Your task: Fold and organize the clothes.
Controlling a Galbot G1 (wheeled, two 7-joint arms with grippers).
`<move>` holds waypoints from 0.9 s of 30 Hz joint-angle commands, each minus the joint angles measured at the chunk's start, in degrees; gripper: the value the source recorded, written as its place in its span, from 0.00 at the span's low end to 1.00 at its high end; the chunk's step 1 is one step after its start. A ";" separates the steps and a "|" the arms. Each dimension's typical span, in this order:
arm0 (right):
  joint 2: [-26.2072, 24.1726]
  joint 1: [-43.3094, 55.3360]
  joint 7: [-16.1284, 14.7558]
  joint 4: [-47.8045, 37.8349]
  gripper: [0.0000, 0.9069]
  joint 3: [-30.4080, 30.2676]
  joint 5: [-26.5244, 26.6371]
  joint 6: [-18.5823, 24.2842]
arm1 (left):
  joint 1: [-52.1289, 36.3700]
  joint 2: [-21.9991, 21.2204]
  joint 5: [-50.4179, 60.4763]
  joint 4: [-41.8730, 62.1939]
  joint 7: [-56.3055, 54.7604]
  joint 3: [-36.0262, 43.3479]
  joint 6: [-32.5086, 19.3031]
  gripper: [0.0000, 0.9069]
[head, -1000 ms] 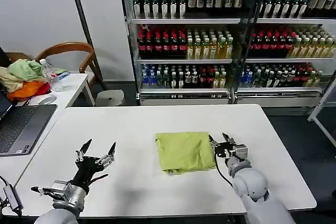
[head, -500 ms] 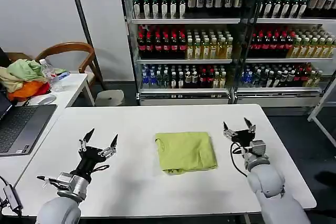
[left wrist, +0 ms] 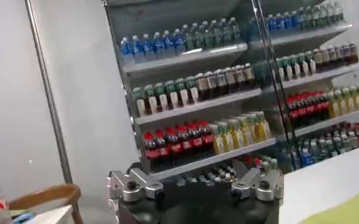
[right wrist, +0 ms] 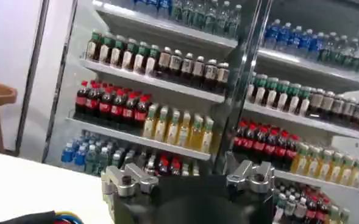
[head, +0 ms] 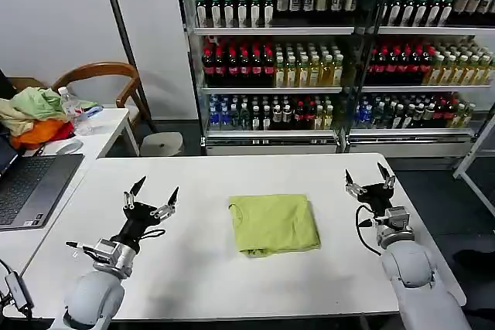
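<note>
the right arm has drawn back and risen since a second ago, the right gripper leaving the shirt's edge, so the folding looks finished. on the left, the left gripper hovers over bare tabletop, fingers spread, holding nothing. the lime t-shirt lies folded in the middle. the right gripper points upward, wide open and empty.

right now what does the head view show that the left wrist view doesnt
Head view alone: the whole folded T-shirt lying flat on the white table, the open left gripper and open right gripper raised on either side of it, and the laptop on the side table. Left wrist view alone: a close look at that gripper's own finger bases. Both: the drink shelves, the wooden chair, and some lime fabric.
</note>
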 commanded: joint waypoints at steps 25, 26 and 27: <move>0.20 -1.88 -3.28 -1.16 1.00 2.30 -8.64 5.31 | 1.36 -0.43 -0.56 0.04 3.31 -2.47 -2.31 1.00; 0.21 -2.14 -3.24 -1.03 1.00 2.38 -8.70 5.31 | 1.43 -0.57 -0.51 -0.05 3.26 -2.44 -2.43 1.00; 0.20 -2.41 -3.19 -0.72 1.00 2.53 -8.73 5.31 | 1.46 -0.76 -0.26 -0.13 3.25 -2.45 -2.50 1.00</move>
